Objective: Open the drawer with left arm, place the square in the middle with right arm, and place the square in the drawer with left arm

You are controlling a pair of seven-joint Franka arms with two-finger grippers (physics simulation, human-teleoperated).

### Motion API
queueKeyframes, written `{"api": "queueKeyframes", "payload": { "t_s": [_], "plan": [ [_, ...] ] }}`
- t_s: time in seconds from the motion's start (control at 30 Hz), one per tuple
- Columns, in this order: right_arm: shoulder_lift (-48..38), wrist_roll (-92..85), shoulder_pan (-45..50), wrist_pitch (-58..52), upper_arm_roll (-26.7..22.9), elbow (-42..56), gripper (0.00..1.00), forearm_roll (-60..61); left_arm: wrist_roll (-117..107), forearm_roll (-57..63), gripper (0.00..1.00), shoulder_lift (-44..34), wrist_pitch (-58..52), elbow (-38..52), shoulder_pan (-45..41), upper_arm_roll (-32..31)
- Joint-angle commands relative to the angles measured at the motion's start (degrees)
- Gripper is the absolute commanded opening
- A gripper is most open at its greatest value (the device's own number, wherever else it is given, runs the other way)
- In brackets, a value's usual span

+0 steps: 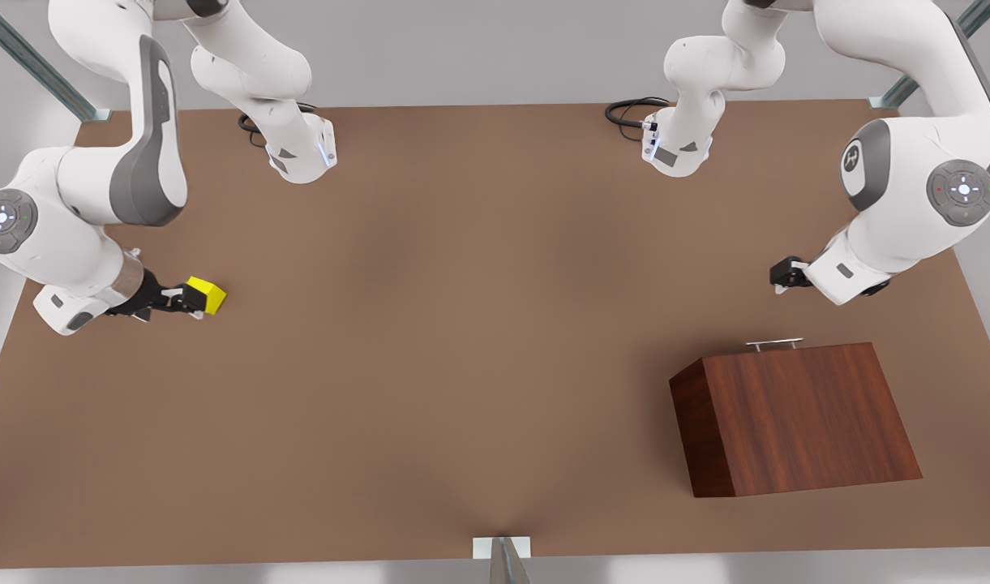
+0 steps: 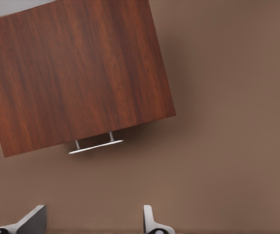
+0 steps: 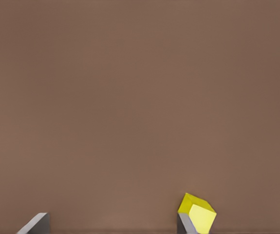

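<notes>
Your right claw (image 1: 188, 299) sits on the front view's left, low over the tabletop (image 1: 430, 341), and the yellow square (image 1: 207, 295) is right at its tip. From the right wrist view the fingers (image 3: 34, 223) are spread wide, released, with the square (image 3: 197, 213) tilted and touching just one of them; the other finger is well apart from it. Whether the square rests on the tabletop or hangs off that finger, you cannot tell from here.

Over on the front view's right, your left claw (image 1: 786, 274) hovers just beside the wooden box, on the handle side. Its fingers (image 2: 150, 222) are parted, holding nothing. The drawer (image 1: 795, 350) is closed, its silver handle (image 2: 96, 146) showing at the box front, clear of the fingers.
</notes>
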Motion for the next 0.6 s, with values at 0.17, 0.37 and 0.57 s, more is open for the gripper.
{"api": "queueKeyframes", "payload": {
  "t_s": [0.17,0.37,0.57],
  "plan": [
    [-4.88,-18.28,-0.62,7.38,0.09,-13.35,1.0,1.14,-42.03,0.23,1.0,-11.51,12.91,-18.79,0.11,2.69],
    [-8.83,-53.95,-3.43,17.4,-0.43,-30.93,1.0,1.41,-83.62,0.23,1.0,-20.39,36.2,-43.06,0.02,3.75],
    [-6.99,-73.74,-5.01,27.77,-8.95,-38.85,1.0,0.7,-94.96,-0.03,1.0,-17.32,51.59,-51.68,0.02,4.19]
  ]
}}
